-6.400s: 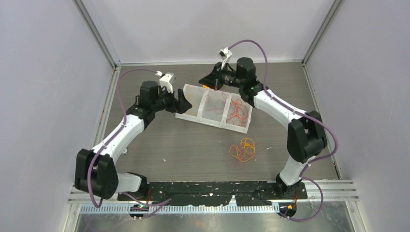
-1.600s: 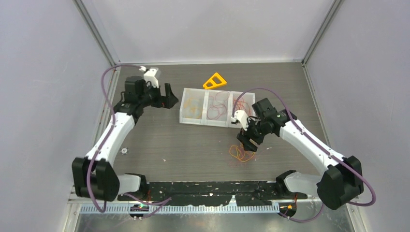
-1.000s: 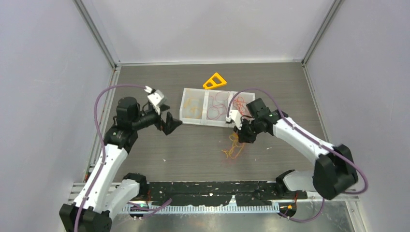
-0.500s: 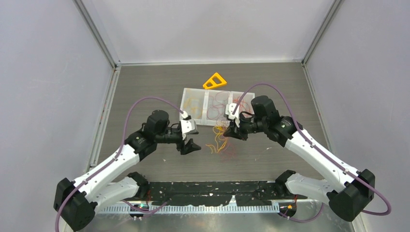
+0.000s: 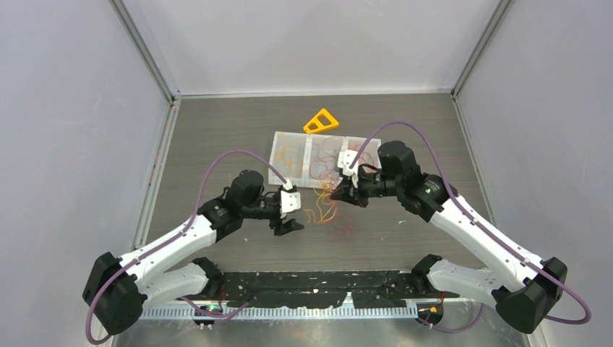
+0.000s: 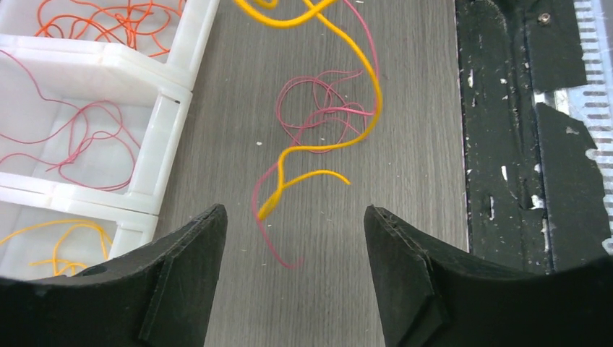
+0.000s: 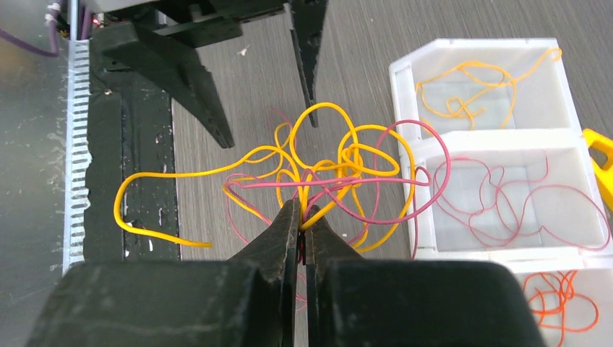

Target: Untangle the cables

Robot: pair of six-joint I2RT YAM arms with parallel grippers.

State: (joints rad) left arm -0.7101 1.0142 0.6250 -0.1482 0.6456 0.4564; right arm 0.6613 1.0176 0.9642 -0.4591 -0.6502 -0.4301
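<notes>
While the right claw is pinched fully closed on the knot of the cables, yellow and red loops fan out just ahead of its tips and to both sides; one yellow strand trails off to its left toward the black strip along the bench edge; which strand crosses over which inside the knot is too dense to tell; just beyond the tangle stands the left claw, facing it with jaws wide apart and nothing between them; a yellow strand's free end and a thin red tail hang just ahead of its gap; further ahead of that claw a loose red coil lies on bare wood, apart from the tray on its left; to the right claw's right the same white tray sits close, one red loop crossing in front of its wall; its far compartment has yellow strands, the middle red, the near one orange-red and cut off by the frame; beyond the tray lies an orange triangle on bare wood.
</notes>
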